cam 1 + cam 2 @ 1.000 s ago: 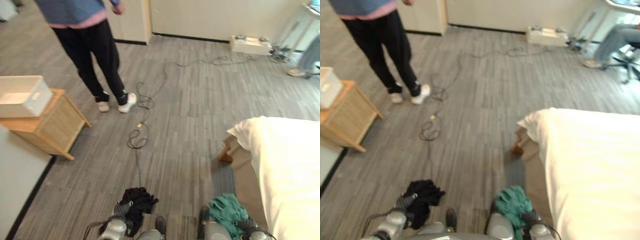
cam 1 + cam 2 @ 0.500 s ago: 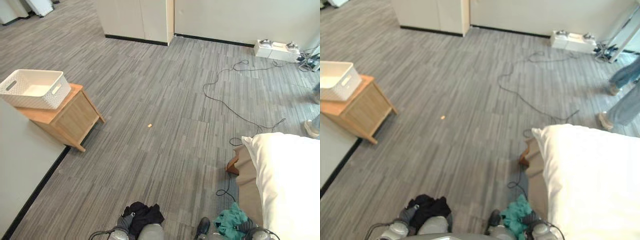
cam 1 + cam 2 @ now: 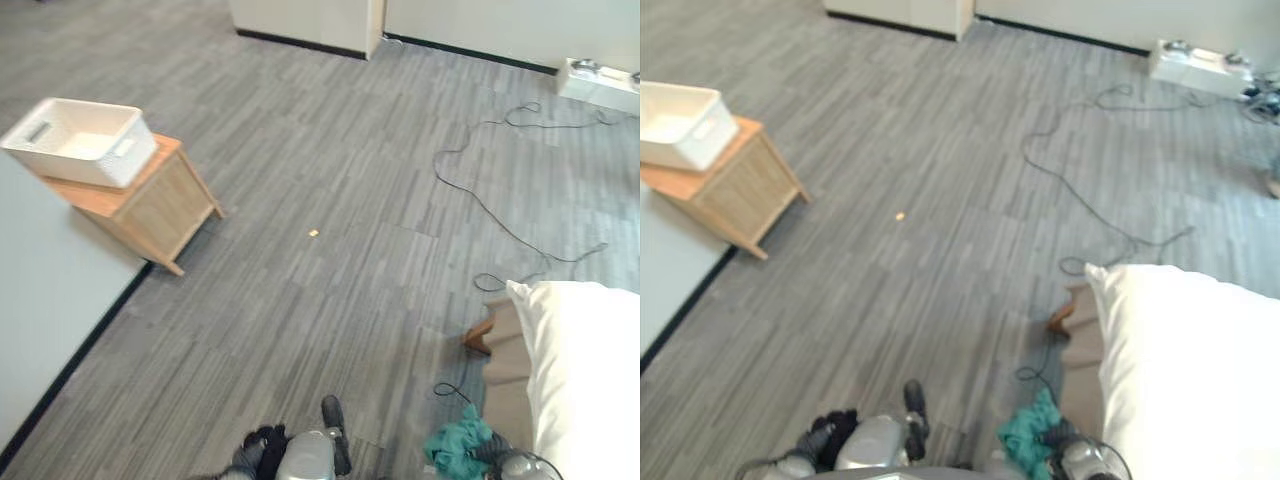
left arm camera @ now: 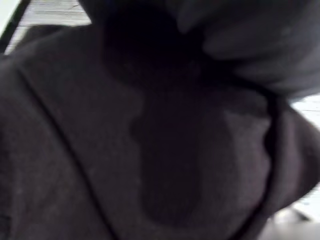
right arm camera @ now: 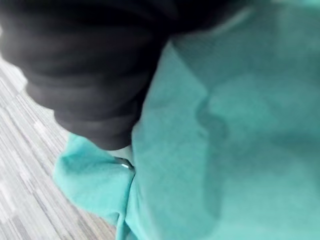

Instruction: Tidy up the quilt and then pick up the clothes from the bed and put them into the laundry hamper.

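Note:
My left hand shows low at the bottom edge, curled round a bunched black garment that hangs above the floor; the same black garment covers the left wrist view. Further right, my right hand grips a teal garment, seen close up as teal cloth in the right wrist view. The white quilt lies smooth on the bed at the right. A white slotted hamper stands on a low wooden cabinet at the far left.
Grey plank floor stretches between me and the cabinet. A thin black cable snakes over the floor toward the bed's corner. A small orange scrap lies mid-floor. A pale panel runs along the left, and a white box sits by the far wall.
The camera has swung: a person standing at the far left a second ago has left the picture, and the hamper and cabinet sit farther off. Both hands still hold their garments.

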You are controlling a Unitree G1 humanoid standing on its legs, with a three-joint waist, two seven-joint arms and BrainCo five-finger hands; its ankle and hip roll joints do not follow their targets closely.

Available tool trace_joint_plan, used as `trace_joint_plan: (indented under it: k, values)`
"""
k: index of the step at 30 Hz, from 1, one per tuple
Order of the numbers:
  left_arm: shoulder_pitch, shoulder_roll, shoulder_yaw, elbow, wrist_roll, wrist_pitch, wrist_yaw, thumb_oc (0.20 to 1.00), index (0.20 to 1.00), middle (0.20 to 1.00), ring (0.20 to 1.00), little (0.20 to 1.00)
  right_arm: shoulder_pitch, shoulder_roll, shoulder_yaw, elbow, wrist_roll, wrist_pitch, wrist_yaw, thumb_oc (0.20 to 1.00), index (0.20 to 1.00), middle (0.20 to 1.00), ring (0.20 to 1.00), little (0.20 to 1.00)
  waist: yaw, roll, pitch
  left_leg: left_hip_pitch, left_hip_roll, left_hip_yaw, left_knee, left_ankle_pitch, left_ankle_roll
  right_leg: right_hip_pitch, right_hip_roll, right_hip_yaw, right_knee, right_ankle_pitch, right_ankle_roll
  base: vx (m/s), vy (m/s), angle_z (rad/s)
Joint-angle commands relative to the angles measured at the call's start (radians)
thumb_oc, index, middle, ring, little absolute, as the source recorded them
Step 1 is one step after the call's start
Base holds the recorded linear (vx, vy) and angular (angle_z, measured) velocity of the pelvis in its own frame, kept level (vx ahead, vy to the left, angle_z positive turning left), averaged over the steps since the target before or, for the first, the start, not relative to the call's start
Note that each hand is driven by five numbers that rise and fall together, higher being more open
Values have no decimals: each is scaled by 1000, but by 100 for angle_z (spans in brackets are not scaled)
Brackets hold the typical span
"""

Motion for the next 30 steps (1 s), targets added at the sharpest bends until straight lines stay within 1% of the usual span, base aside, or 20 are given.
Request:
trace_joint_plan:
  k: [1,3,5,6,8,9,10,11,13,14,16,18,19,20,22,23,26,28,29,30]
  values:
    - [-78,23,-28,-26,20,-28,35,200,200,200,200,200,-67,-48,-35,-69,13,-7,-13,200,200,200,200,200,-45,22,59,126,18,-63,-57,-74,-103,-16,-34,-55,-263,208,29,619,118,26]
    - [-86,20,-33,-33,17,-32,39,200,200,200,200,200,-67,-52,-31,-76,15,-8,-13,200,200,200,200,200,-64,32,64,154,16,-80,-59,-89,-112,-22,-30,-65,-345,193,17,563,-16,73]
    - [-114,22,-33,-59,-1,-53,48,200,200,200,200,200,-55,-64,-31,-80,15,-10,-13,200,200,200,200,200,-99,30,52,203,30,-117,-63,-123,-148,-45,-52,-22,-719,251,-6,721,-251,63]
    - [-114,21,-33,-59,-1,-53,48,200,200,200,200,200,-55,-64,-30,-80,15,-10,-13,200,200,200,200,200,-100,31,52,203,31,-118,-63,-123,-149,-41,-50,-24,-724,254,-7,622,-263,65]
    - [-102,20,-16,-45,7,-60,50,200,200,200,200,200,-38,-56,-22,-52,-14,4,4,200,200,200,200,200,-129,25,42,311,52,-183,-11,-195,-166,-106,-69,128,-732,300,20,821,-263,116]
    - [-102,20,-15,-45,7,-60,50,200,200,200,200,200,-38,-56,-21,-52,-14,4,4,200,200,200,200,200,-129,23,40,309,51,-183,-10,-194,-165,-108,-70,128,-732,301,20,928,-409,104]
    - [-92,10,-6,-30,-8,-67,43,200,200,200,200,200,-28,-50,-16,-42,-17,-1,7,200,200,200,200,200,-128,34,34,290,107,-197,195,-125,-195,-67,-56,63,-713,301,-9,378,-231,40]
    - [-92,10,-5,-30,-8,-67,43,200,200,200,200,200,-29,-50,-16,-42,-17,-1,7,200,200,200,200,200,-130,33,31,285,107,-200,197,-124,-195,-68,-56,61,-716,303,-9,594,-466,56]
    - [-84,13,12,-44,-49,-71,48,200,200,200,200,200,-15,-59,-26,-44,-18,-2,-2,200,200,200,200,200,-88,20,58,128,181,-250,565,8,-188,25,-14,20,-750,266,-88,459,-521,95]
    - [-75,16,25,-45,-72,-76,50,200,200,200,200,200,-19,-68,-29,-47,-6,-4,-10,200,200,200,200,200,-51,18,71,66,206,-256,688,2,-186,97,22,-15,-788,238,-107,594,-512,98]
    - [-66,16,32,-37,-93,-76,43,200,200,200,200,200,-41,-77,-32,-46,1,0,-9,200,200,200,200,200,-12,-11,85,-81,135,-259,782,-59,-167,170,32,-25,-844,221,-119,465,-245,38]
    - [-49,14,40,-24,-91,-68,38,200,200,200,200,200,-58,-75,-18,-40,0,3,-12,200,200,200,200,200,24,-25,75,-167,72,-218,696,-103,-169,211,39,-16,-857,196,-108,592,-53,-5]
    - [-27,11,56,-7,-85,-61,40,200,200,200,200,200,-72,-76,-10,-46,4,-2,-19,200,200,200,200,200,43,-18,56,-171,77,-146,495,-128,-160,266,72,-10,-857,136,-92,644,-43,-32]
    - [-26,11,56,-7,-85,-61,40,200,200,200,200,200,-72,-76,-10,-46,4,-2,-19,200,200,200,200,200,42,-19,57,-167,75,-146,492,-129,-159,269,70,-11,-857,135,-91,675,-13,-12]
    - [7,5,78,17,-69,-50,35,200,200,200,200,200,-75,-83,-17,-47,3,-11,-23,200,200,200,200,200,53,-7,36,-162,86,-11,228,-40,-168,316,107,-43,-857,95,-82,552,11,42]
    - [17,-5,85,32,-44,-37,33,200,200,200,200,200,-68,-91,-46,-44,13,-15,-35,200,200,200,200,200,46,-4,25,-159,133,142,74,-13,-165,354,128,-104,-857,71,-76,507,-25,35]
    - [31,-14,103,53,-51,-27,18,200,200,200,200,200,-46,-85,-64,-41,20,-16,-35,200,200,200,200,200,44,-7,-5,-100,99,160,17,21,-147,375,135,-152,-819,101,-52,570,43,101]
    - [40,-10,106,59,-61,-28,9,200,200,200,200,200,-25,-67,-79,-29,25,-17,-31,200,200,200,200,200,44,-38,-1,-72,25,108,33,-15,-99,335,70,-159,-594,169,16,761,186,147]
    - [40,0,112,59,-64,-29,14,200,200,200,200,200,-23,-56,-84,-28,20,-14,-27,200,200,200,200,200,23,-42,9,-17,2,97,26,-52,-72,250,-2,-138,-371,286,44,580,171,170]
    - [39,1,113,58,-64,-29,14,200,200,200,200,200,-24,-56,-84,-28,20,-14,-27,200,200,200,200,200,23,-44,9,-18,-3,99,24,-53,-69,241,-10,-136,-356,280,44,598,139,163]
